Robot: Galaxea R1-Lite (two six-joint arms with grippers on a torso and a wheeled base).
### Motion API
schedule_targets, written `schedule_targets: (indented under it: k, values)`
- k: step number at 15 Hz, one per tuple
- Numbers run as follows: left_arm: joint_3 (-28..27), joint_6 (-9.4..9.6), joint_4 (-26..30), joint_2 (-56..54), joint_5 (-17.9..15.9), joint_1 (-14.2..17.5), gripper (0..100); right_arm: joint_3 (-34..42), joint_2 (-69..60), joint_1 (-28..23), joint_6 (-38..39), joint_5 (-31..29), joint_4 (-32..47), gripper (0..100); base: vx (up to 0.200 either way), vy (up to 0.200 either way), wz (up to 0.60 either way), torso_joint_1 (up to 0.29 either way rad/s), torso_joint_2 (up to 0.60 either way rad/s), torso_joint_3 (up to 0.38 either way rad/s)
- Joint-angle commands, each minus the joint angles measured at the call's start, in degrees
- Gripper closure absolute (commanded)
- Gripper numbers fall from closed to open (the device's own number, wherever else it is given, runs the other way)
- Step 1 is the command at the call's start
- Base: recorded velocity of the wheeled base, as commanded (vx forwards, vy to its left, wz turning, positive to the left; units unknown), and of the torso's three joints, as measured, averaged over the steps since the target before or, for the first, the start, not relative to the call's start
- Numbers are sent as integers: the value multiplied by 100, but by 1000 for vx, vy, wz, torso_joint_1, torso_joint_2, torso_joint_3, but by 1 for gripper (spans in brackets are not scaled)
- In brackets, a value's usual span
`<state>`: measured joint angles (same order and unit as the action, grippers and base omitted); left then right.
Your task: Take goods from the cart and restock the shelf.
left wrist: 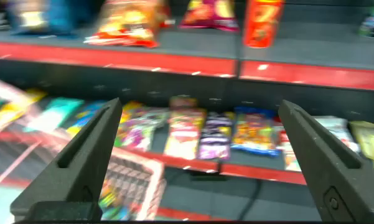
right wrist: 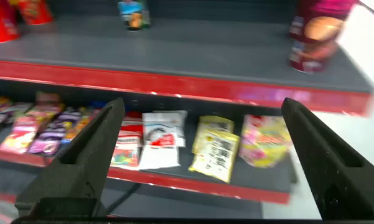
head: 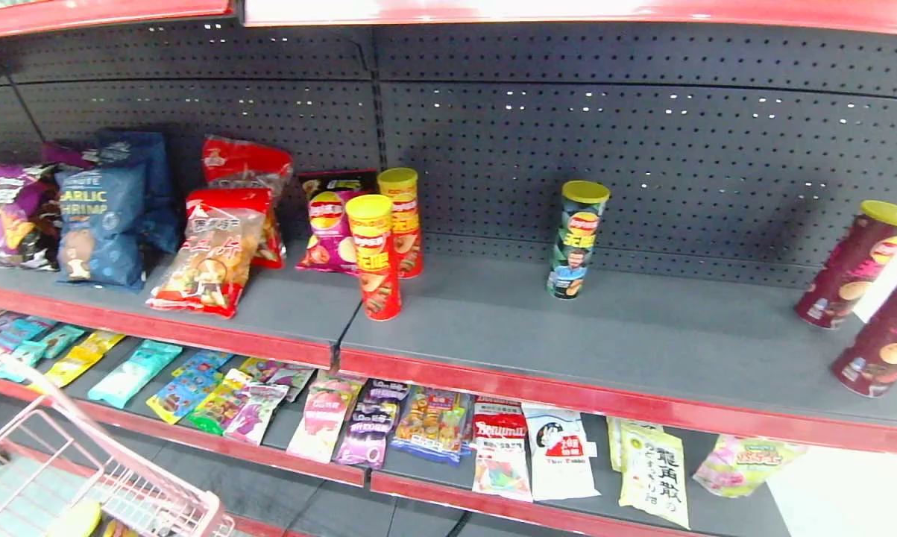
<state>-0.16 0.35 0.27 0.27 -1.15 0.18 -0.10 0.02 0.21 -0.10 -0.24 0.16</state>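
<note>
The pink wire cart (head: 131, 481) stands at the lower left below the shelves, with a yellow-lidded item (head: 75, 518) inside it. The grey middle shelf (head: 605, 335) carries snack bags (head: 213, 253) on the left, two red chip cans (head: 377, 257), one green can (head: 576, 239) and dark red cans (head: 854, 265) at the right. My left gripper (left wrist: 199, 106) is open and holds nothing, facing the lower shelf with the cart's corner (left wrist: 137, 180) under it. My right gripper (right wrist: 202, 102) is also open with nothing in it, facing the shelves farther right.
The lower shelf (head: 448, 488) holds a row of flat candy and snack packets (head: 362, 425). Red price rails edge each shelf. A wide bare stretch of the middle shelf lies between the green can and the dark red cans. A perforated back panel (head: 642, 149) closes the rear.
</note>
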Motion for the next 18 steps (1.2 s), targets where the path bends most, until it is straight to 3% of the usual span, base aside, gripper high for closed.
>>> schedule_targets:
  k: [1,8,18]
  values:
    - [-2,0,0,8,0,-1,0,1,-2,-3,1,-2,2,0,0,0,600,-2,2,2]
    - [-2,0,0,8,0,-1,0,1,-2,-3,1,-2,2,0,0,0,600,2,2,1]
    - [-2,0,0,8,0,-1,0,1,-2,-3,19,-2,2,0,0,0,0,-35,78,42]
